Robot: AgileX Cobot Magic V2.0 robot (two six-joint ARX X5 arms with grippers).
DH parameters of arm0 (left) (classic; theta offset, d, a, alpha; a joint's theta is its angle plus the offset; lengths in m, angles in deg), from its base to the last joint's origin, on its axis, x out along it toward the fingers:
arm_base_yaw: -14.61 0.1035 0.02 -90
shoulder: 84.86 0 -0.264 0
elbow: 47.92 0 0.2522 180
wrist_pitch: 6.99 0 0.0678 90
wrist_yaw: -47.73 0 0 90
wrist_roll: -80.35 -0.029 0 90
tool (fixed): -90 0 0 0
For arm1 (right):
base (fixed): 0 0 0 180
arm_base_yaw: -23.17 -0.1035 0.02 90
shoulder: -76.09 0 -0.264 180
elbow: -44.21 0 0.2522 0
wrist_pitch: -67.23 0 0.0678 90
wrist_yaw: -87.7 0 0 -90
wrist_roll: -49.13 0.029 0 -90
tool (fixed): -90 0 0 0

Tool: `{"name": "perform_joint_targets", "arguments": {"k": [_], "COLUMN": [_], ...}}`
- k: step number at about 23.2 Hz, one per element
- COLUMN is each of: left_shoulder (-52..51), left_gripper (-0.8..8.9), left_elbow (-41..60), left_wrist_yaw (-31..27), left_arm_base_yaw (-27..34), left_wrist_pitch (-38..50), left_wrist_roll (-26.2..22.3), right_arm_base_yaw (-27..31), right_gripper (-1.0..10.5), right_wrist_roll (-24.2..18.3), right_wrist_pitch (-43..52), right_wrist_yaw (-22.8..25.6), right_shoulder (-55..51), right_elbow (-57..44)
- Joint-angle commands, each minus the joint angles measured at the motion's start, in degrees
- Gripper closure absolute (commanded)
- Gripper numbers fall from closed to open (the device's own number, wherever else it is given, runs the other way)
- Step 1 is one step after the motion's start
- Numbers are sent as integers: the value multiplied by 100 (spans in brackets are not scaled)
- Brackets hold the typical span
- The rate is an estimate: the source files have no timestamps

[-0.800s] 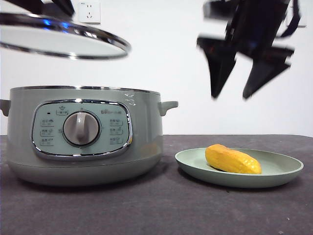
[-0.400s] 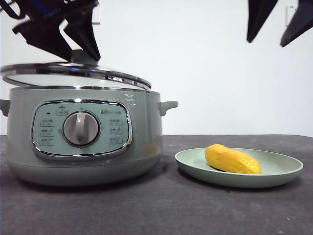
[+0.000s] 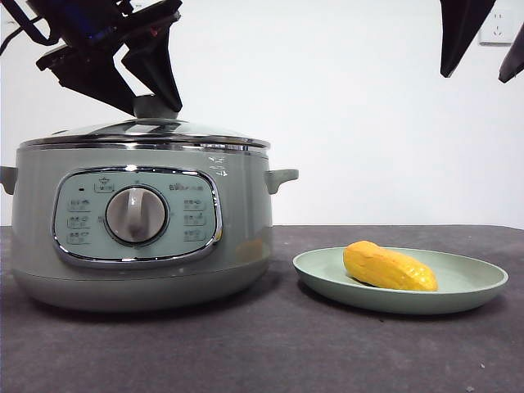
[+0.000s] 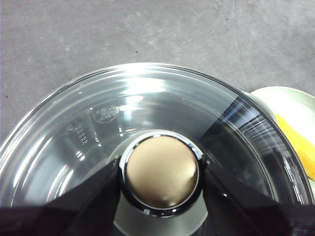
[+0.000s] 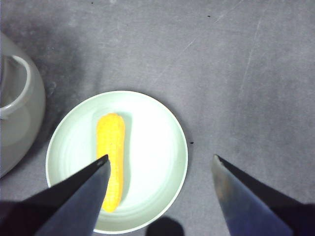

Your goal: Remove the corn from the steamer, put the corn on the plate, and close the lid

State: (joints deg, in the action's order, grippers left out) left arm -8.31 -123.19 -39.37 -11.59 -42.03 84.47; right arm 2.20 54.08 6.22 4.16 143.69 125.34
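Note:
The glass lid (image 3: 139, 131) sits on the sage-green steamer (image 3: 237, 221) at the left of the front view. My left gripper (image 3: 154, 105) is shut on the lid's pale knob (image 4: 161, 170), one jaw on each side, with the lid's glass (image 4: 147, 98) around it. The corn (image 3: 389, 268) lies on the pale green plate (image 3: 475, 291) to the steamer's right. It also shows in the right wrist view (image 5: 111, 157), on the plate (image 5: 157, 147). My right gripper (image 3: 473, 78) is open and empty, high above the plate.
The steamer's side handle (image 5: 19, 113) points toward the plate, with a small gap between pot and plate. The dark grey table (image 3: 270, 352) runs in front of both. A wall socket (image 3: 497, 24) is at the top right.
My left gripper has lowered the lid from above the pot onto the steamer's rim. My right gripper has risen from over the plate to the top right corner.

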Motion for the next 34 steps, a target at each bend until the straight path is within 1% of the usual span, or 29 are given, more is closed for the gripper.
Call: {"name": "perform_joint_targets", "arguments": {"k": [1, 3, 4, 6, 9, 12, 13, 15, 16, 17, 21, 24, 25, 27, 28, 29, 30, 31, 32, 34], "left_shoulder": [-11, -11, -11, -11, -11, -11, -11, -11, -11, -11, -57, -393, -535, -879, -1102, -1333, -1574, -1790, -2028, -2437], "left_gripper": [822, 822, 822, 822, 822, 799, 711, 437, 377, 373, 373, 374, 374, 378, 387, 480, 645, 823, 822, 821], "left_elbow": [-68, -68, -68, -68, -68, -68, -68, -68, -68, -68, -70, -70, -70, -70, -70, -70, -70, -70, -70, -66], "left_wrist_yaw": [7, -44, -170, -404, -404, -393, -393, -393, -393, -396, -431, -413, -402, -417, -417, -417, -415, -413, -415, -446], "left_arm_base_yaw": [-48, -48, -48, -48, -48, -48, -48, -48, -48, -48, -46, -48, -48, -48, -48, -48, -48, -48, -50, -50], "left_wrist_pitch": [-7, -24, -37, -68, -101, -105, -105, -76, -52, -26, 188, -166, -323, -612, -754, -898, -1038, -1161, -1305, -1556], "left_wrist_roll": [13, -26, -114, -142, -142, -140, -138, -136, -133, -133, -129, -116, -116, -118, -118, -118, -125, -136, -133, -136], "right_arm_base_yaw": [-2, -2, -2, -2, -2, -2, -2, -2, -2, -2, -4, -11, -24, -68, -107, -149, -201, -245, -299, -382], "right_gripper": [603, 603, 603, 603, 603, 604, 603, 604, 603, 603, 604, 604, 604, 608, 659, 755, 838, 895, 947, 959], "right_wrist_roll": [13, 13, 13, 13, 15, 15, 15, 15, 15, 13, 11, 11, -11, -85, -105, -146, -179, -186, -184, -177], "right_wrist_pitch": [13, 11, 11, 11, 9, 7, 7, 7, 7, 7, 46, 127, 133, 140, 170, 221, 269, 337, 516, 1075], "right_wrist_yaw": [11, 11, 11, 9, 7, -9, -9, -9, -9, -9, -46, -63, -120, -507, -612, -629, -621, -619, -616, -612], "right_shoulder": [11, 11, 11, 11, 11, 11, 11, 11, 11, 11, 11, -2, -17, -98, -181, -282, -404, -535, -739, -1228], "right_elbow": [-26, -26, -26, -26, -26, -26, -26, -26, -26, -26, -26, -26, -26, -26, -39, -74, -125, -201, -363, -817]}}
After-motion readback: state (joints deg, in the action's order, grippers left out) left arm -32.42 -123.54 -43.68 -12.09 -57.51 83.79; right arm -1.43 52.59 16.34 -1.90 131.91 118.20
